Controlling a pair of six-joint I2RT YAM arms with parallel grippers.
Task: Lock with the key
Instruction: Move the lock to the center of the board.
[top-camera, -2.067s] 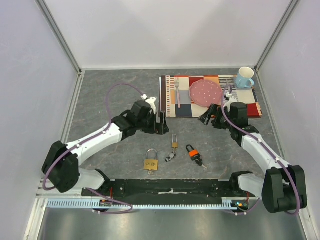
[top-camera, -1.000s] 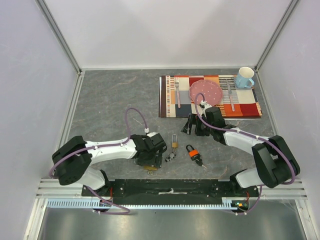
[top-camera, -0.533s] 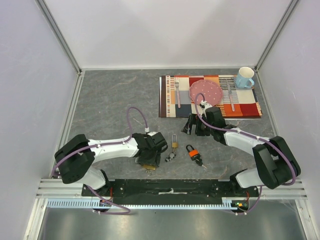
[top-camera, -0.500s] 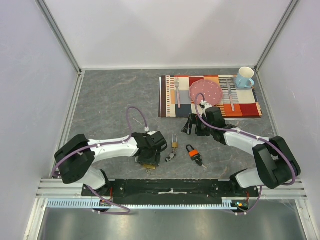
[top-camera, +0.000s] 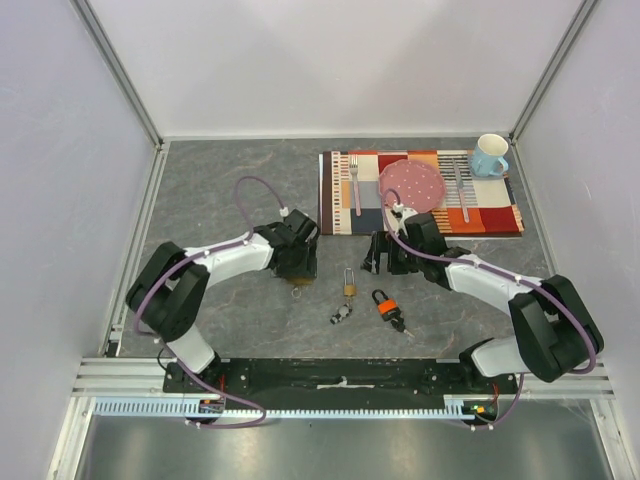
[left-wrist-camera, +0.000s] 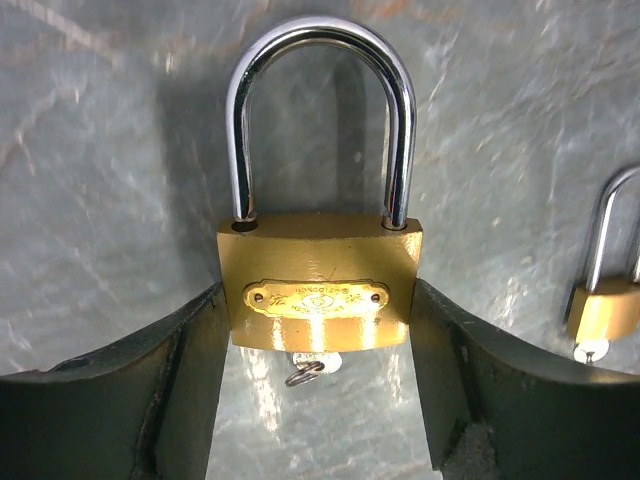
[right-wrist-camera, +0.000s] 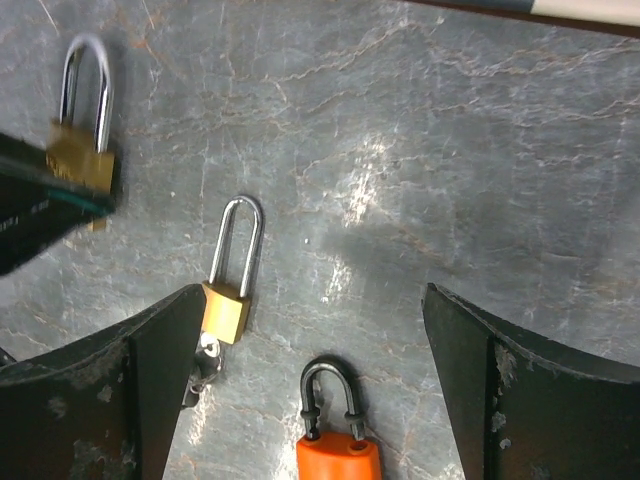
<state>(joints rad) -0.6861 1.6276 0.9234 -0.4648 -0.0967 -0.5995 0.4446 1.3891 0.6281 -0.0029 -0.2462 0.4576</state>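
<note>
My left gripper (left-wrist-camera: 318, 300) is shut on the body of a large brass padlock (left-wrist-camera: 320, 295). Its steel shackle (left-wrist-camera: 320, 110) is seated in the body and points away from the wrist. A key with a small ring (left-wrist-camera: 310, 365) sits in the keyhole underneath. In the top view this gripper (top-camera: 297, 265) is left of centre. My right gripper (right-wrist-camera: 312, 295) stands open above a small brass padlock (right-wrist-camera: 228, 300) and an orange padlock (right-wrist-camera: 338, 455), touching neither. In the top view the right gripper (top-camera: 385, 262) hangs just behind them.
A bunch of keys (top-camera: 341, 314) hangs from the small brass padlock (top-camera: 349, 283), one of them in its keyhole. The orange padlock (top-camera: 383, 303) has its key at the near end. Behind, a striped placemat (top-camera: 340, 215) carries a pink plate (top-camera: 411, 185), a fork, a knife and a blue mug (top-camera: 489, 154).
The left gripper closed on the large brass padlock near the front edge and carried it back toward the table's middle. The right arm moved left and down.
</note>
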